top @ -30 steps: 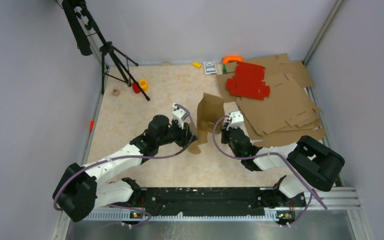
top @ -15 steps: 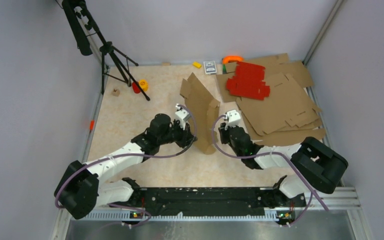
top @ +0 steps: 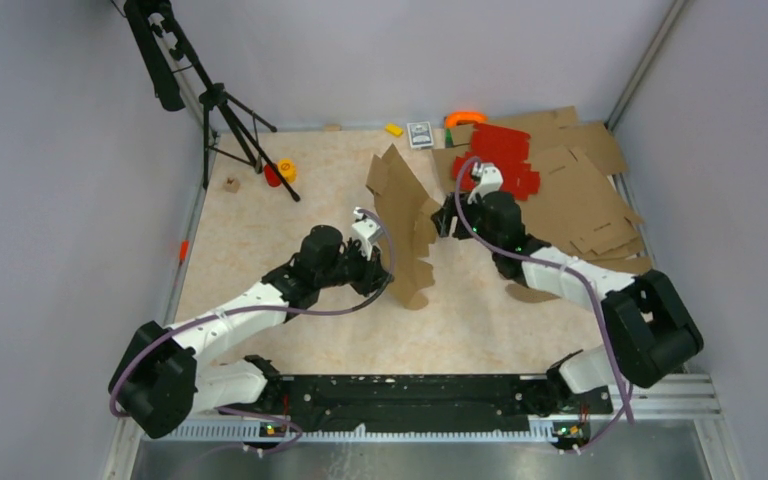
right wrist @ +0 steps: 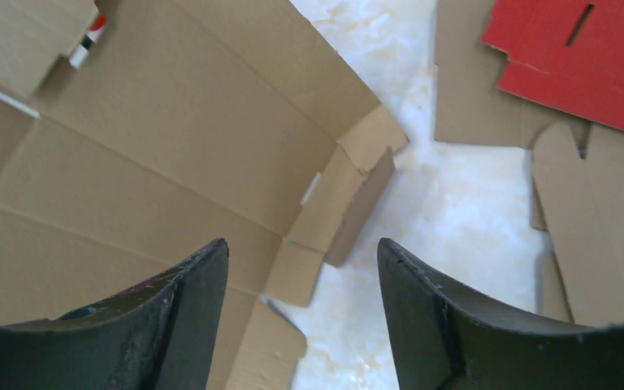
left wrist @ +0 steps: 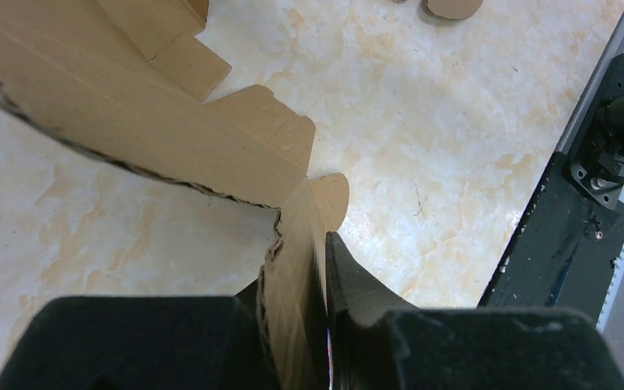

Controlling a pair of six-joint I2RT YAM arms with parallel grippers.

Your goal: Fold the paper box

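The paper box [left wrist: 130, 114] is cut off by the top and left edges of the left wrist view — one finger of the left gripper [left wrist: 292, 272] is partly hidden behind it. The small objects [top: 420, 133] by the far wall include a yellow block and a deck of cards.

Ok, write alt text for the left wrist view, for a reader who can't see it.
The left gripper is shut on an edge of the paper box, a brown corrugated cardboard piece whose panels and flaps spread above the pale marbled table. A black base rail crosses the right edge.
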